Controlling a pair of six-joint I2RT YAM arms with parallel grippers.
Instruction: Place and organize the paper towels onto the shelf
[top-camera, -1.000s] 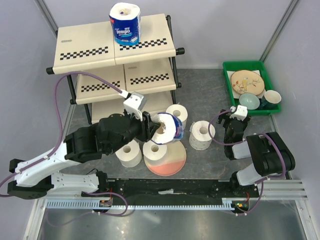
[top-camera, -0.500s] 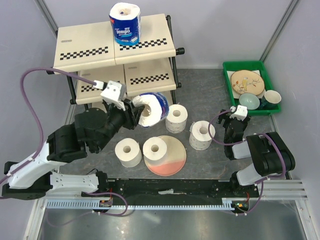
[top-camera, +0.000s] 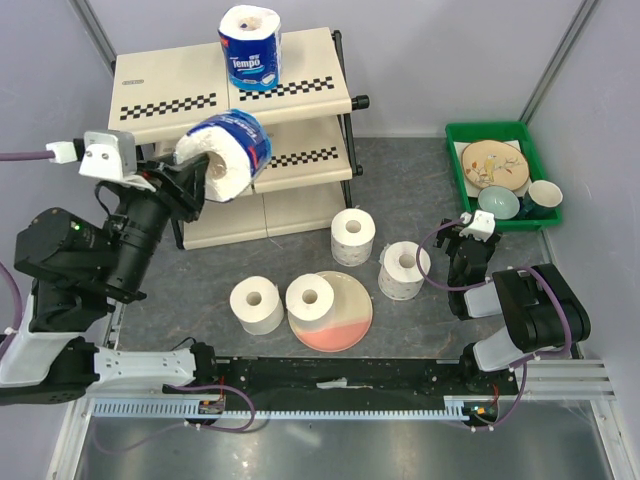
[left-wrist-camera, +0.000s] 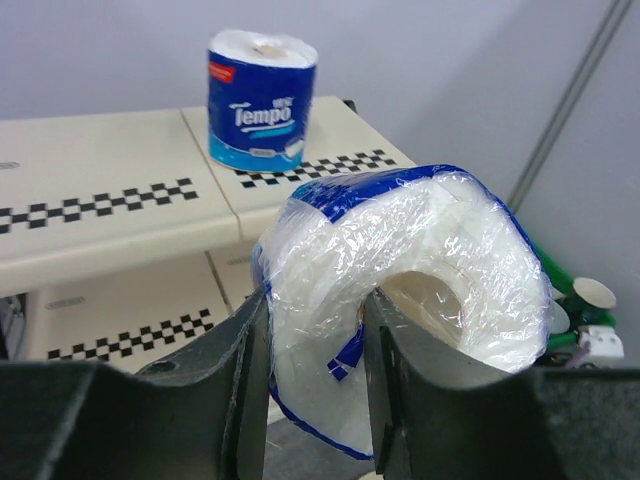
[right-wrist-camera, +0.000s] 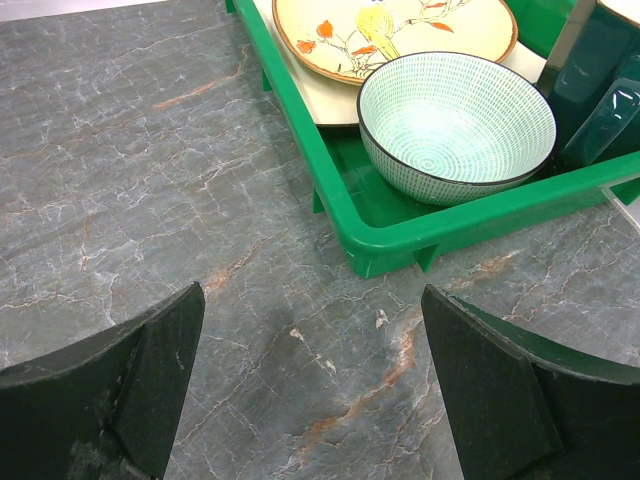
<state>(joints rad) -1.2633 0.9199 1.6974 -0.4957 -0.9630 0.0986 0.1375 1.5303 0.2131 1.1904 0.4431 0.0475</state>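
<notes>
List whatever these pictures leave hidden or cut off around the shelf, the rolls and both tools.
- Top external: the bottom tier of the shelf lies under the upper panels; its contents are hidden.
- Left wrist: the wrapped roll in the left tool fills the middle and hides the table below.
- Right wrist: the open right tool is cut off by the lower edge, the dark cup by the right edge.

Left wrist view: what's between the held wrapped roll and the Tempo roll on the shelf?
Only the shelf's bare top panel and its checkered stripe; nothing else separates the held roll from the Tempo roll, per the left wrist view.
</notes>
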